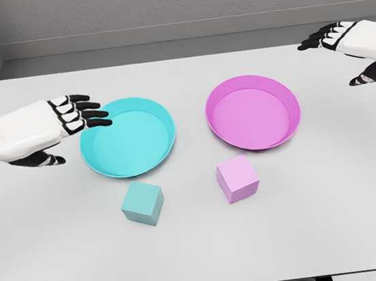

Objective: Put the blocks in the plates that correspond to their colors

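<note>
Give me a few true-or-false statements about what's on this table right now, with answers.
1. The teal block sits inside the teal plate. False: it lies on the table in front of the plate.
2. The pink block lies in front of the pink plate. True.
3. The left hand holds a block. False: its fingers are spread and hold nothing.
4. Both plates are empty. True.
5. The right hand rests on the pink plate. False: it is off to the plate's right.
</note>
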Robot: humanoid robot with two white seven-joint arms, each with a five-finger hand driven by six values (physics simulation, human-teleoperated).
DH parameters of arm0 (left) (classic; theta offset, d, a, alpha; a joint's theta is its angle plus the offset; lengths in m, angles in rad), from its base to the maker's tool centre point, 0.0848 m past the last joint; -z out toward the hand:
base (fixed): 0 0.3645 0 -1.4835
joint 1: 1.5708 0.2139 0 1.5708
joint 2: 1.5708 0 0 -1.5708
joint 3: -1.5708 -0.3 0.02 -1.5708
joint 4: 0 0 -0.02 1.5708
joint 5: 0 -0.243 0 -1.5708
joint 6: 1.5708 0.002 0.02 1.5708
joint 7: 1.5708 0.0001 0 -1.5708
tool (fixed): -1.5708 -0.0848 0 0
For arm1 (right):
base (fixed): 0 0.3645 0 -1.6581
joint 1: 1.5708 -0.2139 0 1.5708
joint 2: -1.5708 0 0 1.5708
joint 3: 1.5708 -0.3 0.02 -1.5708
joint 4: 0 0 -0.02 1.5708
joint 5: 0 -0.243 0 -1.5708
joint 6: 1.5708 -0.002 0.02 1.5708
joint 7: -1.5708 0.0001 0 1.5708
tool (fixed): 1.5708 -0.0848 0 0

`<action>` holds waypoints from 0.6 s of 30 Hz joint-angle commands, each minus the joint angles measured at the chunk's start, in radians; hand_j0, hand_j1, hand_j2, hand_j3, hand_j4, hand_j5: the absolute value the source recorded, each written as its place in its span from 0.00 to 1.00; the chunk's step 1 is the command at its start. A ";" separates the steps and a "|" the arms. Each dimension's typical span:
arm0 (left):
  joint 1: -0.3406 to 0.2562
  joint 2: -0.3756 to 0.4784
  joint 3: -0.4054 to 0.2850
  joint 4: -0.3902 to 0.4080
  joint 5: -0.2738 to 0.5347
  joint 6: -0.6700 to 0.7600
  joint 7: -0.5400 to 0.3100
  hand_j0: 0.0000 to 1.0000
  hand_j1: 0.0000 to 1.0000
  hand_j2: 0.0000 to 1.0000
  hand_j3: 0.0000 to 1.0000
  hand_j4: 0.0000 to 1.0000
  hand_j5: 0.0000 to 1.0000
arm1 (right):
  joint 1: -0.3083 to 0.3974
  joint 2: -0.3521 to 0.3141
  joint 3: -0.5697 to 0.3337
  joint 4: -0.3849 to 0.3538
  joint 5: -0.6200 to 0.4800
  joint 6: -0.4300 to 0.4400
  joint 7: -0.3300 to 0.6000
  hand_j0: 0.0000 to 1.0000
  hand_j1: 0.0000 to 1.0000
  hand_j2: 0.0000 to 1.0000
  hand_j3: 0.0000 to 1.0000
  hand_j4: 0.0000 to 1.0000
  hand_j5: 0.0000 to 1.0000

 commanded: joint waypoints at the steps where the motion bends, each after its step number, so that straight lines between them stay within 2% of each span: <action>1: 0.000 0.001 -0.002 -0.001 0.006 0.000 -0.009 1.00 1.00 1.00 1.00 1.00 1.00 | 0.000 0.002 -0.002 -0.001 -0.006 0.003 0.000 1.00 1.00 1.00 1.00 1.00 1.00; 3: -0.015 0.001 -0.005 -0.001 0.006 0.000 -0.010 1.00 1.00 1.00 1.00 1.00 1.00 | -0.002 0.006 -0.003 -0.001 -0.006 0.003 0.002 1.00 1.00 1.00 1.00 1.00 1.00; 4: -0.020 -0.001 -0.012 -0.001 0.006 0.000 -0.038 1.00 1.00 1.00 1.00 1.00 1.00 | 0.000 0.005 -0.034 -0.001 -0.006 0.003 0.002 1.00 1.00 1.00 1.00 1.00 1.00; 6: -0.060 -0.010 -0.067 -0.001 0.006 0.000 -0.098 0.99 0.99 0.99 0.99 0.99 0.99 | -0.002 0.005 -0.062 -0.001 -0.006 0.003 0.002 1.00 1.00 1.00 1.00 1.00 1.00; 7: -0.110 -0.028 -0.129 -0.001 0.003 0.000 -0.159 0.98 0.98 0.98 0.98 0.98 0.98 | -0.002 0.005 -0.062 0.001 -0.006 0.003 0.004 1.00 1.00 1.00 1.00 1.00 1.00; 8: -0.138 -0.051 -0.146 -0.001 0.003 0.000 -0.233 0.98 0.98 0.98 0.98 0.98 0.98 | -0.002 0.006 -0.062 0.001 -0.006 0.003 0.013 1.00 1.00 1.00 1.00 1.00 1.00; 9: -0.146 -0.053 -0.146 -0.001 0.003 0.000 -0.266 0.98 0.98 0.98 0.98 0.98 0.98 | -0.002 0.008 -0.062 0.001 -0.004 0.003 0.013 1.00 1.00 1.00 1.00 1.00 1.00; 11: -0.169 -0.053 -0.149 -0.002 0.005 0.000 -0.286 0.98 0.98 0.98 0.98 0.98 0.98 | -0.002 0.022 -0.046 -0.033 -0.003 0.003 0.017 1.00 1.00 1.00 1.00 1.00 1.00; 12: -0.179 -0.058 -0.173 -0.002 0.005 0.000 -0.288 0.98 0.98 0.98 0.98 0.98 0.98 | -0.005 0.048 0.003 -0.083 -0.001 0.003 0.034 1.00 1.00 1.00 1.00 1.00 1.00; 14: -0.241 -0.058 -0.242 -0.002 0.005 0.000 -0.294 0.98 0.98 0.98 0.98 0.98 0.98 | -0.014 0.055 0.115 -0.145 0.000 0.003 0.038 1.00 1.00 1.00 1.00 1.00 1.00; 16: -0.252 -0.068 -0.267 -0.002 0.003 0.000 -0.377 0.98 0.98 0.98 0.98 0.98 0.98 | -0.015 0.055 0.135 -0.174 0.000 0.003 0.038 1.00 1.00 1.00 1.00 1.00 1.00; 18: -0.314 -0.077 -0.334 -0.002 0.003 0.000 -0.412 0.96 0.96 0.96 0.96 0.96 0.96 | -0.014 0.055 0.136 -0.206 0.000 0.003 0.038 1.00 1.00 1.00 1.00 1.00 1.00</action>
